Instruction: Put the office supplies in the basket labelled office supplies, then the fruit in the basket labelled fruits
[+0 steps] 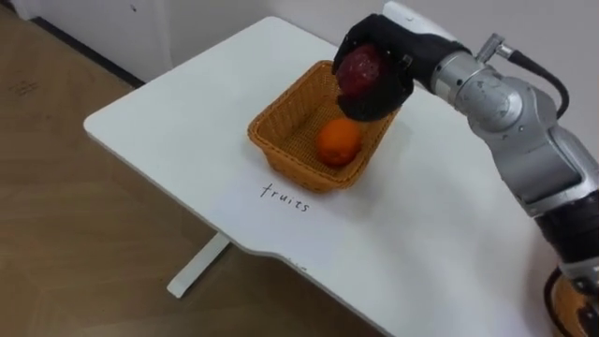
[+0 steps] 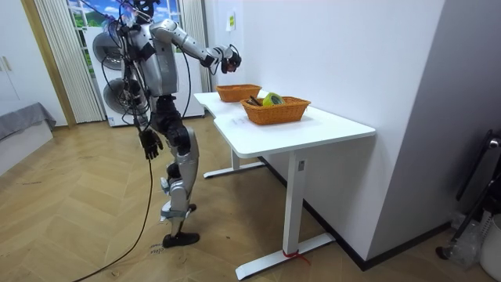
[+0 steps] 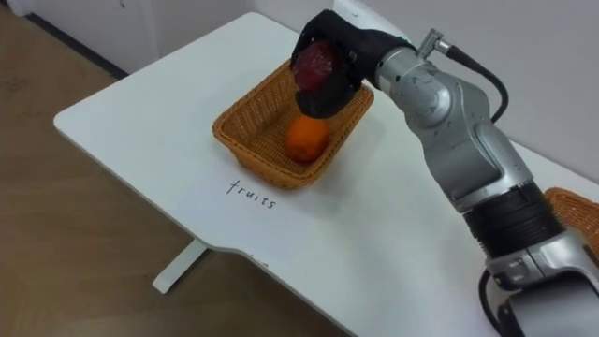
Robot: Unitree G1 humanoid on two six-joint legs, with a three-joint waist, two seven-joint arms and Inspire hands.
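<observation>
My right hand [image 1: 384, 70] [image 3: 329, 65] hovers over the wicker fruit basket [image 1: 285, 126] [image 3: 245, 117], its fingers curled round a dark red apple [image 1: 359, 65] [image 3: 316, 61]. An orange [image 1: 338, 141] [image 3: 306, 139] lies inside the basket just below the hand. The word "fruits" [image 1: 284, 198] is written on the white table [image 1: 178, 112] in front of the basket. In the room view I stand at the table's long front side, right hand [image 2: 229, 59] raised above the fruit basket [image 2: 237, 92], left hand [image 2: 149, 144] hanging by my side. A second wicker basket [image 2: 275, 110] holds office supplies, among them a yellow-green item.
The table's near edge runs close in front of the fruit basket, with wooden floor [image 1: 56, 215] below. A white wall stands behind the table. A rim of the second basket [image 3: 573, 208] shows at the right edge.
</observation>
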